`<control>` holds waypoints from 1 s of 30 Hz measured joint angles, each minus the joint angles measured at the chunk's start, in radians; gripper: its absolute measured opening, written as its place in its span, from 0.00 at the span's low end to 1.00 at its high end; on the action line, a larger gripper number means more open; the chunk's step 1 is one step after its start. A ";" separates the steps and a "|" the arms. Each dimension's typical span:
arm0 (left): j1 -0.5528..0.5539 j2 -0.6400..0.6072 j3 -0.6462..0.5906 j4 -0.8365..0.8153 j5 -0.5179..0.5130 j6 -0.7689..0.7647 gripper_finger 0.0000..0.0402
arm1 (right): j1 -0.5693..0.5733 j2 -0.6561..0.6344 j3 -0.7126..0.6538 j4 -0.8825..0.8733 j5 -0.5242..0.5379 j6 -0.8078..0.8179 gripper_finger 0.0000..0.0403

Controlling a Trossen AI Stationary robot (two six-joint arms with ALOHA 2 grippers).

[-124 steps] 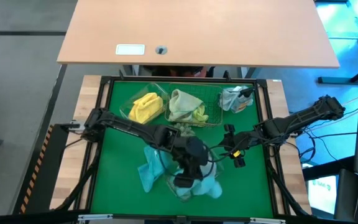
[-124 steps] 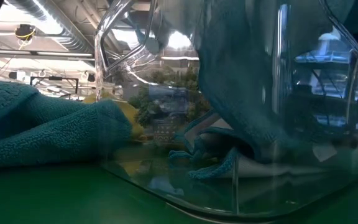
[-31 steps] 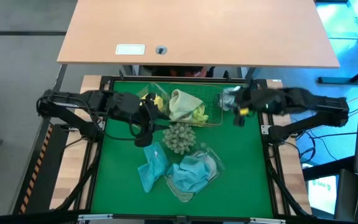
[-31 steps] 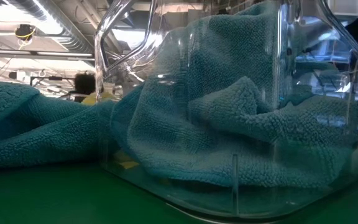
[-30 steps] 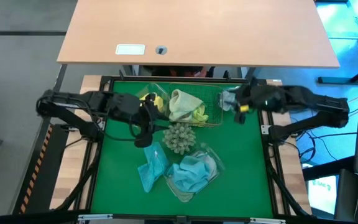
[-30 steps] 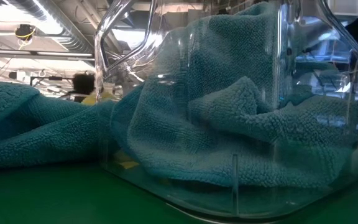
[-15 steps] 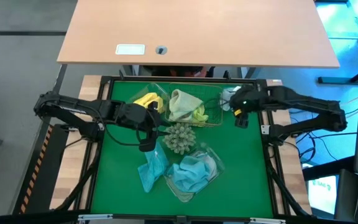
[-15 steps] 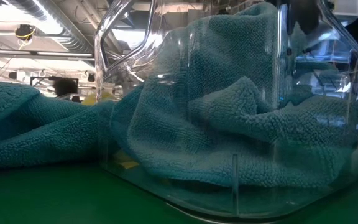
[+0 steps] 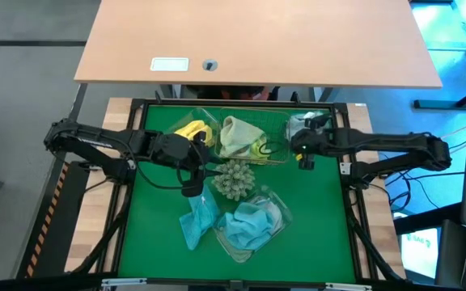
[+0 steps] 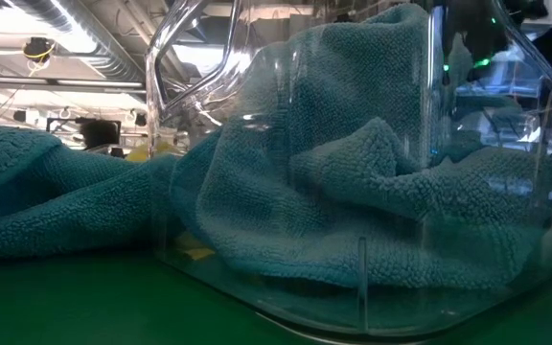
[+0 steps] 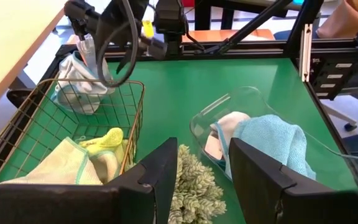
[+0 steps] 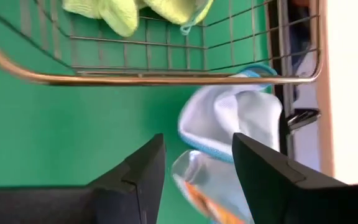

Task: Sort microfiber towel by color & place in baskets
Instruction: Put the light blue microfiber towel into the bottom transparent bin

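Your left jaws [image 9: 191,187] hang open and empty over the green desk [image 9: 322,218], the spiky ball [image 9: 235,176] just beside them, the clear tub [image 9: 253,226] of teal towels [image 9: 249,222] just beyond. Your right jaws [image 9: 300,159], open and empty, have slid closer to the wire basket [image 12: 166,78], and the pale blue towel [image 12: 232,124] lies just ahead, likely next to grab.
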 joint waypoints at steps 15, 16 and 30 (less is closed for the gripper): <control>-0.001 0.000 0.000 0.007 0.000 0.000 0.35 | 0.000 0.000 -0.210 0.297 0.054 -0.061 0.46; -0.001 0.000 0.000 0.007 0.000 0.000 0.35 | 0.000 0.000 -0.222 0.314 0.067 -0.063 0.46; -0.001 0.000 0.000 0.007 0.000 0.000 0.35 | 0.000 0.000 -0.332 0.434 0.143 -0.108 0.46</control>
